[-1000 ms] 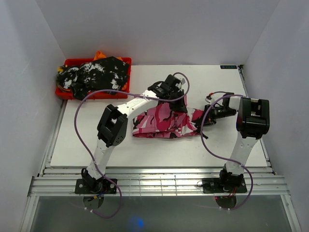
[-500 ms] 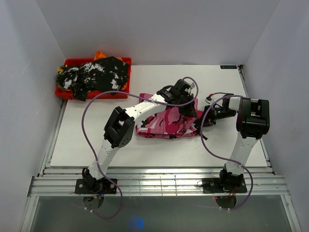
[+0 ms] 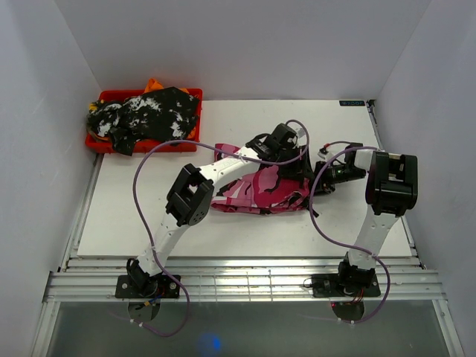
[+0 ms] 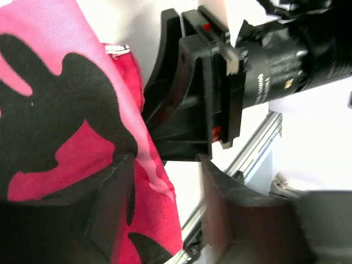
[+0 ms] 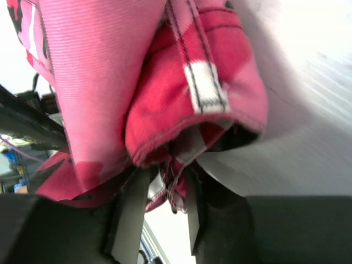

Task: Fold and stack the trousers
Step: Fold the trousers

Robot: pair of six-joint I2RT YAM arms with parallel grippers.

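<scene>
Found trousers (image 3: 256, 190) mid-table, bunched into a short, lopsided bundle with its right end at both tools. Noted second garment (image 3: 152, 115), black-and-white, heaped in red bin (image 3: 126, 94) at far left corner, well apart.

Observed left gripper (image 3: 296, 165) reaching across to the bundle's right end. From its wrist view, recorded fingers (image 4: 110, 209) standing apart, pink cloth draped against one finger only, bare table showing in the gap. Judged released, nothing clamped.

Observed right gripper (image 3: 318, 184) just beside that same end, facing the left one at close range. From its wrist view, recorded a hemmed fold with a white stitched patch lodged between fingers (image 5: 129, 214), touching both. Cannot tell whether pinched or merely resting there.

Judged step in hand: letting go of the cloth at the close of a fold on the pink pair. Judged folding unfinished: edges uneven, layers rumpled, no stack begun.

For next move: confirm right tool's hold is off before pulling back, else risk dragging the top layer and undoing the fold. Lift left tool straight clear of the cloth, minding the narrow gap between the two wrists. Then re-grip for a further fold or smoothing, keeping the bundle on open table (image 3: 149, 216).
</scene>
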